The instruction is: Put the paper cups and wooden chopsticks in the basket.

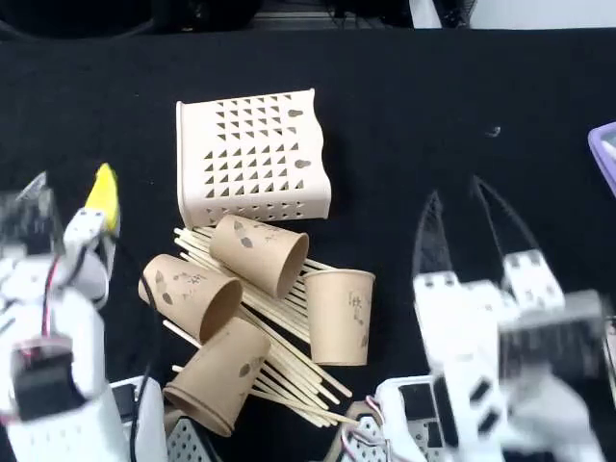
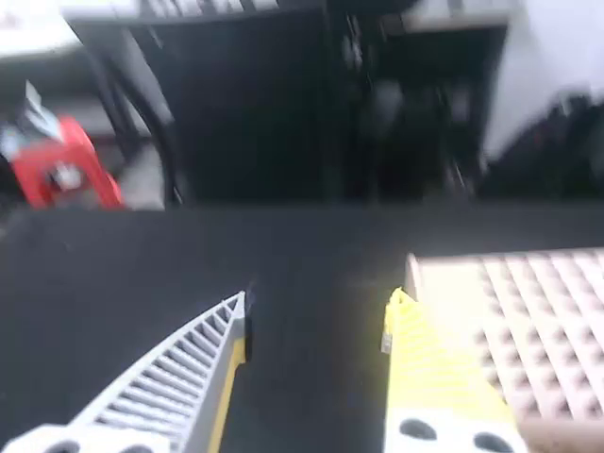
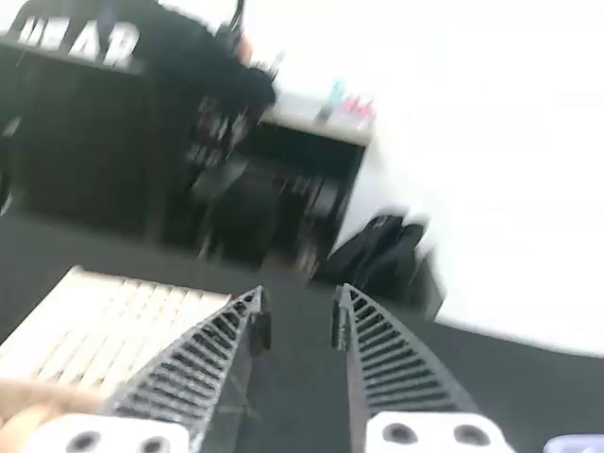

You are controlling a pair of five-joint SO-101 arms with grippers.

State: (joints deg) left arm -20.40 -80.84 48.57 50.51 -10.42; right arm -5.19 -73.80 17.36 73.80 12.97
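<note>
A white perforated basket (image 1: 252,159) lies on its side on the black table. In front of it, several brown paper cups lie tipped over, among them one (image 1: 260,252) nearest the basket and one (image 1: 339,313) to the right. They rest on a fan of wooden chopsticks (image 1: 294,361). My left gripper (image 1: 69,192) hovers open at the table's left, apart from the cups; its yellow finger (image 2: 415,368) points toward the back of the table. My right gripper (image 1: 455,192) stands open to the right of the cups, holding nothing. From the right wrist, the basket (image 3: 104,326) is off to one side.
A purple container edge (image 1: 604,154) shows at the far right. A tiny object (image 1: 493,131) lies on the cloth behind my right gripper. Bare black cloth stretches between the pile and my right arm, and behind the basket.
</note>
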